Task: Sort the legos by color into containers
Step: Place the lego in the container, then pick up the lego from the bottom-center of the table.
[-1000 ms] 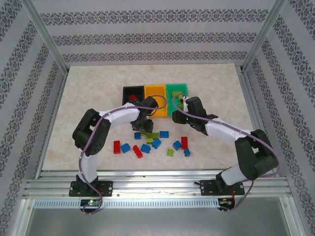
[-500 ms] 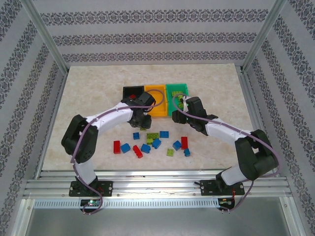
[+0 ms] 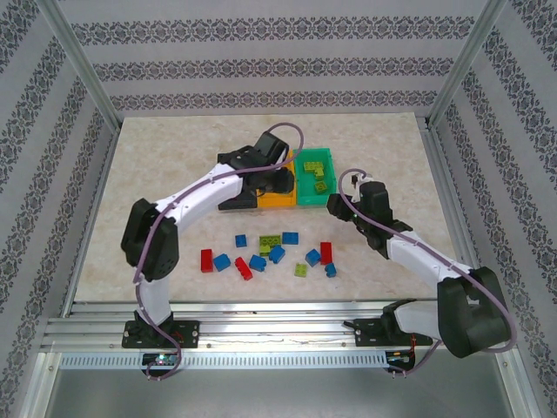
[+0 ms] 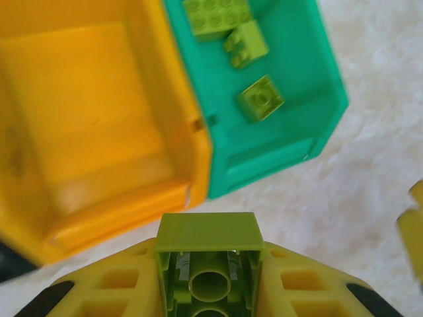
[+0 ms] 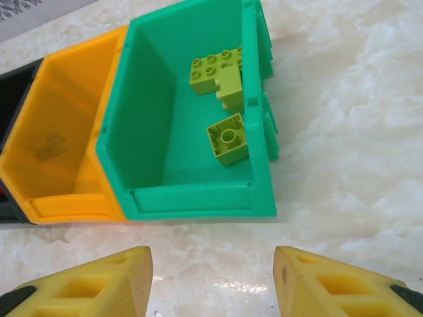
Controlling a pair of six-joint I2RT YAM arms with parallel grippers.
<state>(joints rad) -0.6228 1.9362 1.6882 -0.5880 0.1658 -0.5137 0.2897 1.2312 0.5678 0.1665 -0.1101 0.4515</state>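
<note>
My left gripper is shut on a lime green lego, hollow underside toward the camera. It hovers over the near edge where the orange-yellow container meets the green container. From above, the left gripper covers the orange-yellow container and much of the black one. The green container holds lime legos. My right gripper is open and empty over bare table just in front of it, also seen from above. Several red, blue and lime legos lie loose on the table.
The loose bricks spread in a band from a red one on the left to a blue one on the right, between the arms and the containers. Aluminium frame posts and patterned walls enclose the marble tabletop.
The left gripper shut on a lime lego in the pile and carried it back over the containers. The right gripper drew back from the green container toward the near right.
</note>
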